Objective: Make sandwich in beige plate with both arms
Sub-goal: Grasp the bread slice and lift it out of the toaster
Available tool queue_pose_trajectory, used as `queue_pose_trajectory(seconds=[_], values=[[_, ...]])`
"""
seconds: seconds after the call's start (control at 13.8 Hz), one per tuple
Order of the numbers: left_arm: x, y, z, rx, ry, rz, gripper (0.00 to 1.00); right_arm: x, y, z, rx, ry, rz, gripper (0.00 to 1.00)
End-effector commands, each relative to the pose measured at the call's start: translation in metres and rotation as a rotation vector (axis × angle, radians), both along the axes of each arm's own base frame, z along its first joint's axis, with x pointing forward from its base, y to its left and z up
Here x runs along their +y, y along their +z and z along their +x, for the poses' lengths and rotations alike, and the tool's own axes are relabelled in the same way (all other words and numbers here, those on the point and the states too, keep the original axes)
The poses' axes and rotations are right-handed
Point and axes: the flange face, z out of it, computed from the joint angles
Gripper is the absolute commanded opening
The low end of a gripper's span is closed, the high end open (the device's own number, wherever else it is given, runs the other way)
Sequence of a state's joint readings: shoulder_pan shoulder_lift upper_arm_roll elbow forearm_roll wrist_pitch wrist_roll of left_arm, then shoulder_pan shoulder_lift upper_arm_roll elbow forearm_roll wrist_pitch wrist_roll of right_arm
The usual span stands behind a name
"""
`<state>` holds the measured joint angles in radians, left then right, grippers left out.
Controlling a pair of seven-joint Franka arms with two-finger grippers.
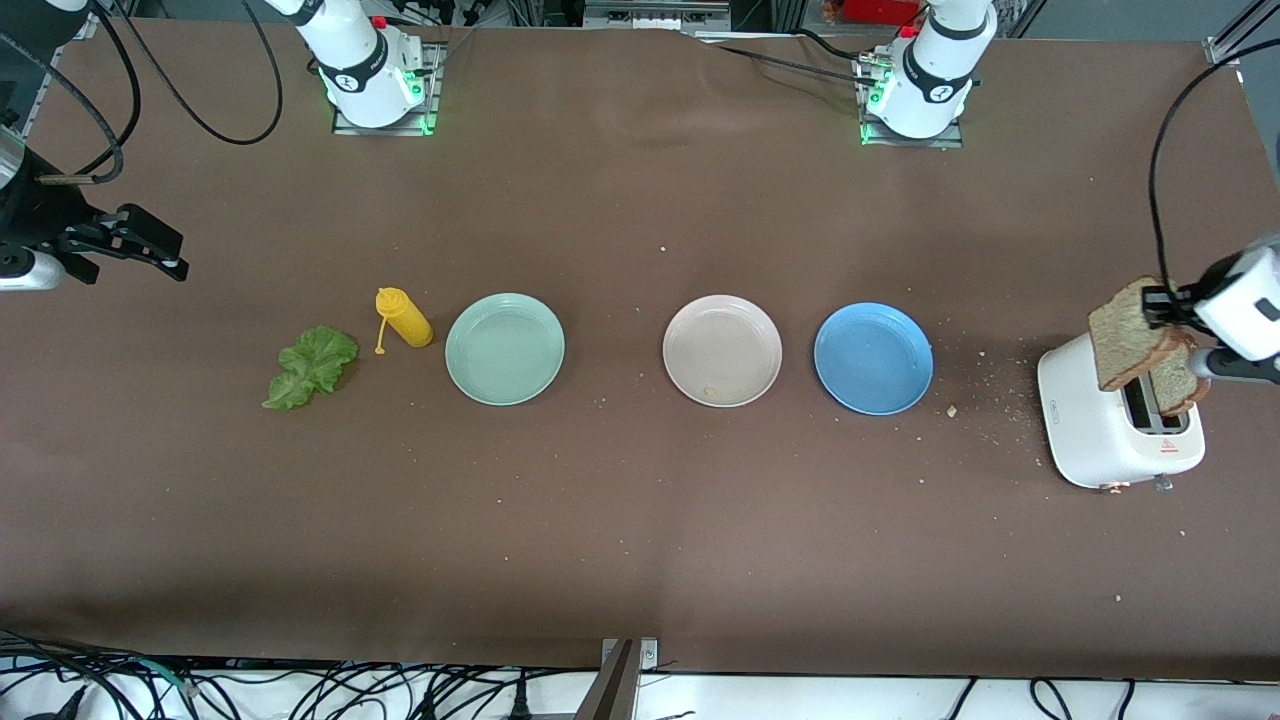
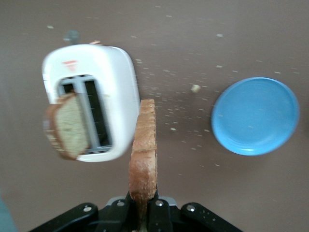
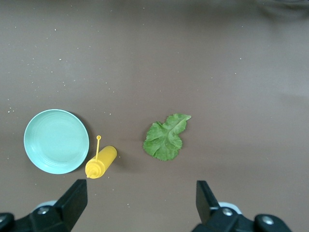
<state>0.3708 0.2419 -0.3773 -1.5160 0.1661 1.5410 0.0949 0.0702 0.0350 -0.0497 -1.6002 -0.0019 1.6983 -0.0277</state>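
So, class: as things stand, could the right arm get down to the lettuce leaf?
Probably yes. The right gripper hangs open above the table near the lettuce leaf, with nothing lying on the leaf; the mustard bottle lies apart beside it.

Brown table (image 1: 640, 520), crumb-flecked; evenly lit; tangled cables (image 1: 300, 690) along near edge, perhaps on floor.

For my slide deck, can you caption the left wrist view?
Left gripper holds a bread slice above the table, beside the white toaster with its second slice.
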Motion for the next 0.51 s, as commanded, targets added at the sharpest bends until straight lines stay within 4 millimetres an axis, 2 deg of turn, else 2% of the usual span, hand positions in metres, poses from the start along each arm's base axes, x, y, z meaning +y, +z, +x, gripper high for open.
queue_pose_trajectory(seconds=[0.0, 0.07, 0.29, 0.44], values=[[-0.049, 0.0, -0.005, 0.056, 0.054, -0.225, 0.0, -0.001, 0.004, 0.003, -0.006, 0.001, 0.003, 1.0], [-0.073, -0.007, -0.006, 0.084, 0.057, -0.287, 0.0, -0.001, 0.004, 0.003, -0.006, 0.001, 0.003, 1.0], [-0.149, -0.045, -0.007, 0.187, -0.053, -0.337, 0.0, -0.001, 0.004, 0.003, -0.006, 0.001, 0.003, 1.0], [-0.184, -0.08, -0.006, 0.279, -0.062, -0.447, 0.0, -0.001, 0.004, 0.003, -0.006, 0.001, 0.003, 1.0]])
